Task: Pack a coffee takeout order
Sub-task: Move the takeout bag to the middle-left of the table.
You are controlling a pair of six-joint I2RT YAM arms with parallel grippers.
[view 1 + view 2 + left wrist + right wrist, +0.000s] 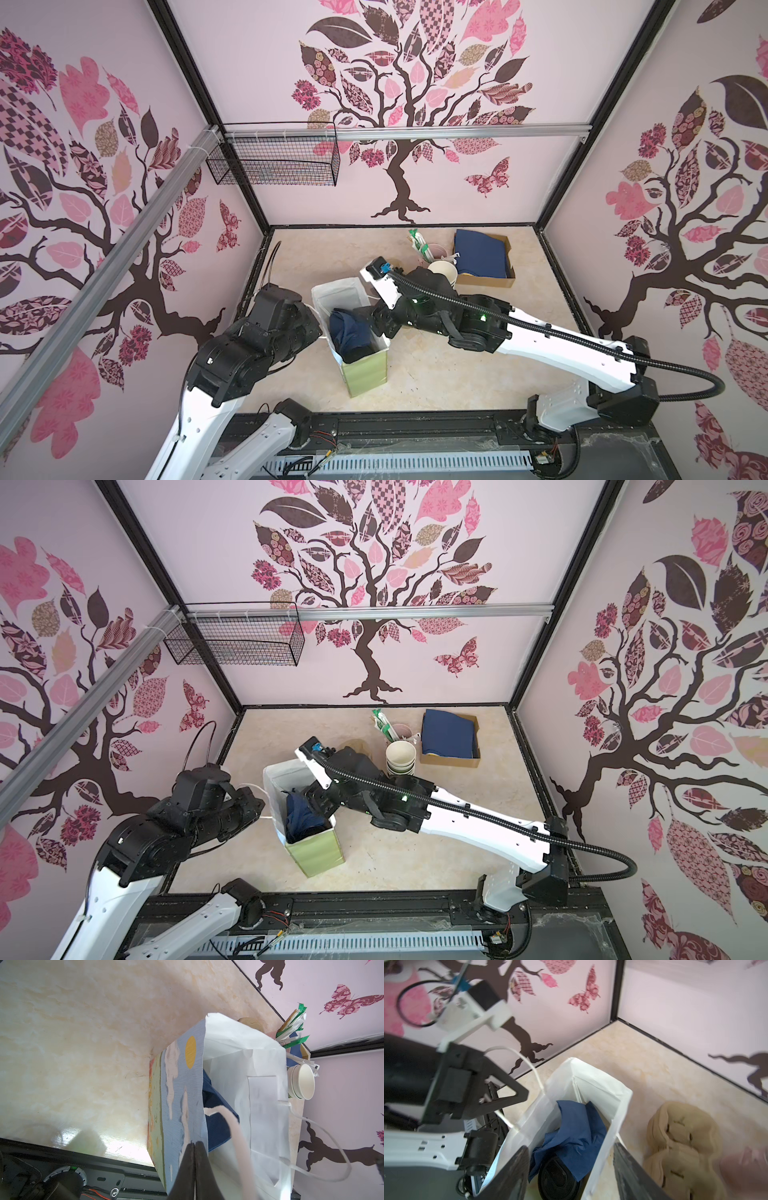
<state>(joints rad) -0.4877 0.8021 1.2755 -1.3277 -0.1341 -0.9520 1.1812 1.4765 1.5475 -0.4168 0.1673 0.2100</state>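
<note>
The pale green paper bag (365, 372) (320, 850) stands open mid-table, its inside white (591, 1078) (259, 1074). In it a crumpled navy napkin (347, 328) (301, 816) (216, 1115) (577, 1126) lies over the cup's black lid (558, 1180); the cup's body is hidden. My right gripper (570, 1146) (378, 324) hangs open over the bag's mouth. My left gripper (195, 1142) (313, 326) (259, 804) is shut at the bag's left wall, the white handle (533, 1070) looping round its fingers. Tan pulp carriers (681, 1147) (357, 746) lie behind the bag.
A stack of lidless cups (442, 270) (401, 754) (301, 1082) stands behind my right arm. Beside it are a pink cup of wrapped sticks (432, 249) (291, 1028) and a cardboard box of navy napkins (484, 255) (451, 733). A wire basket (274, 160) hangs on the back wall.
</note>
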